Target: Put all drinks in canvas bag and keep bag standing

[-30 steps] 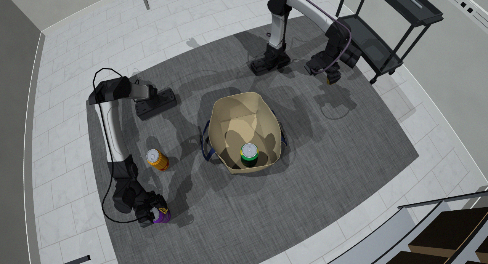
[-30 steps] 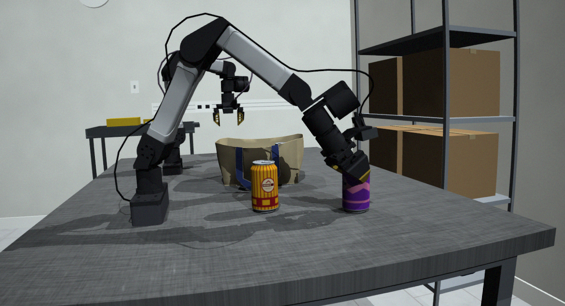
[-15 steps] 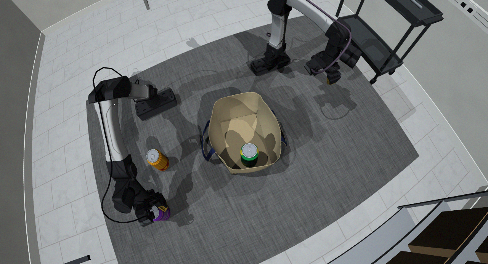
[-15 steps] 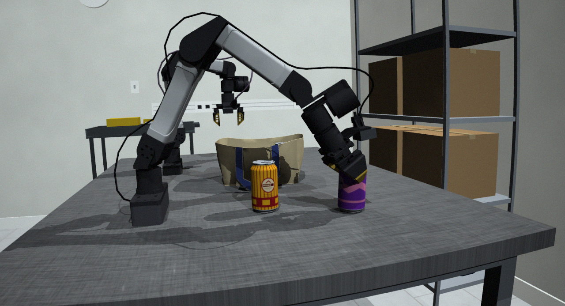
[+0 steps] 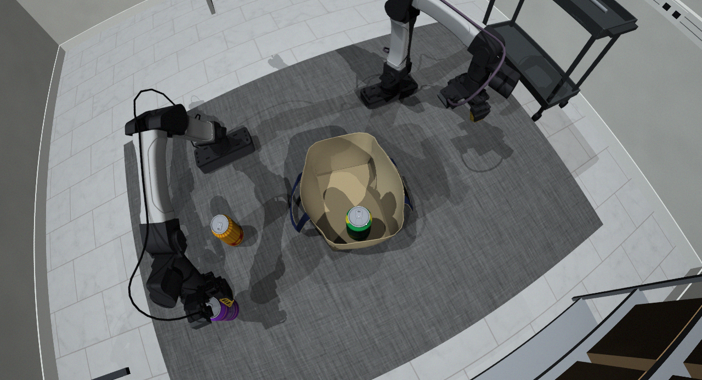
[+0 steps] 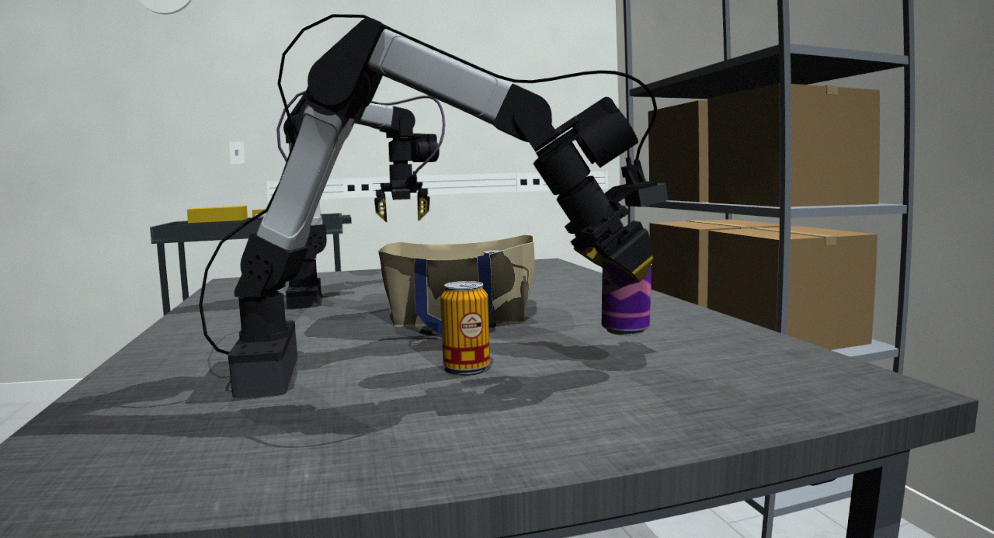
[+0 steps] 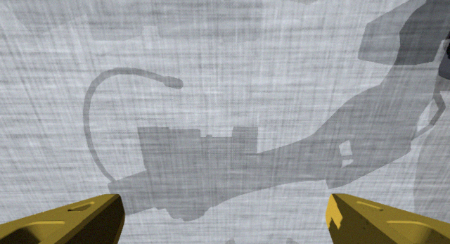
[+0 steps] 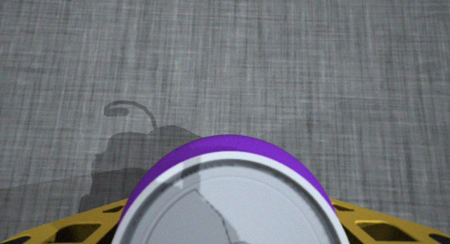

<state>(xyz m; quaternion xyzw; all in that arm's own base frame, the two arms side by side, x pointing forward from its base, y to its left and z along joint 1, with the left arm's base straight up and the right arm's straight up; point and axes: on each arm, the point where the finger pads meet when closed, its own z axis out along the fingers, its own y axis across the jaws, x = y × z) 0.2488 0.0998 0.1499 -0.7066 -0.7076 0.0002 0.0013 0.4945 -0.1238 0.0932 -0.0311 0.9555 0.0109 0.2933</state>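
The tan canvas bag (image 5: pixel 338 152) (image 6: pixel 401 285) stands in the middle of the table with its walls up. A green can (image 5: pixel 358 228) stands upright inside it by one end wall. An orange striped can (image 5: pixel 231 234) (image 6: pixel 465 333) stands upright on the table outside the bag. My right gripper (image 5: pixel 215 309) (image 6: pixel 620 265) (image 8: pixel 227 206) is shut on the purple can (image 5: pixel 232 310) (image 6: pixel 626 309) (image 8: pixel 228 143) near its top and holds it upright, a little above the table. My left gripper (image 6: pixel 401 213) (image 7: pixel 225 204) is open and empty, above the table beyond the bag.
The bag's blue handles (image 5: pixel 295 205) (image 6: pixel 422 288) hang outside its walls. The orange can stands between the right arm's base (image 5: pixel 224 149) (image 6: pixel 262 361) and the purple can. A dark cart (image 5: pixel 535 58) and a shelf (image 6: pixel 783 138) with cardboard boxes stand off the table.
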